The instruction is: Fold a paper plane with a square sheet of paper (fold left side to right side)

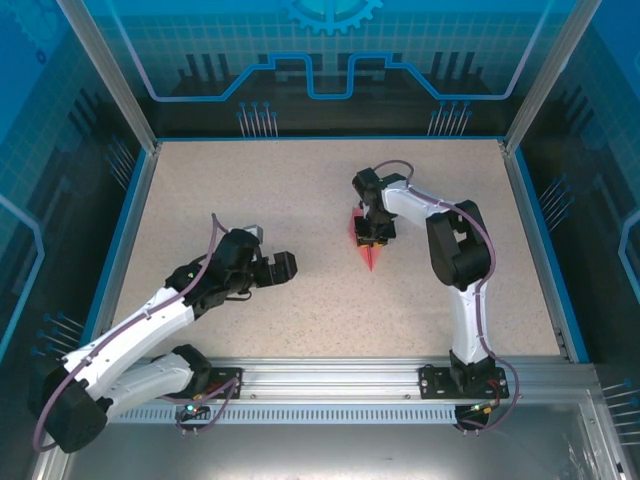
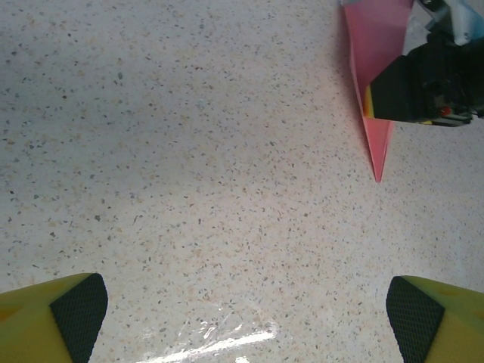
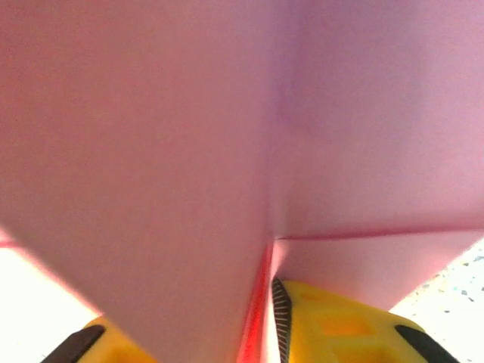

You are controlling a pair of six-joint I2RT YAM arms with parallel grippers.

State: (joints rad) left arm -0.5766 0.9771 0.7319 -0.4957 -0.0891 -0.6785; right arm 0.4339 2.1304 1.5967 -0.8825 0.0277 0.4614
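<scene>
The pink-red paper plane (image 1: 371,250) lies on the table as a slim dart, its tip pointing toward the arms' bases. My right gripper (image 1: 376,232) reaches down over its wide end. In the right wrist view the pink paper (image 3: 189,151) fills the space close in front of the camera. Its raised crease stands between the two yellow fingers, just left of the right pad (image 3: 281,318). The jaws of the right gripper (image 3: 178,342) are parted, not clamped on the paper. My left gripper (image 1: 285,266) hovers wide open and empty left of the dart (image 2: 374,68). Its fingertips (image 2: 76,310) frame bare table.
The speckled table (image 1: 300,200) is ringed by a blue raised border and transparent enclosure walls with aluminium posts. In the left wrist view a shiny patch of tape or film (image 2: 219,340) lies on the table between the left fingers. The right gripper's black body (image 2: 423,87) covers part of the dart.
</scene>
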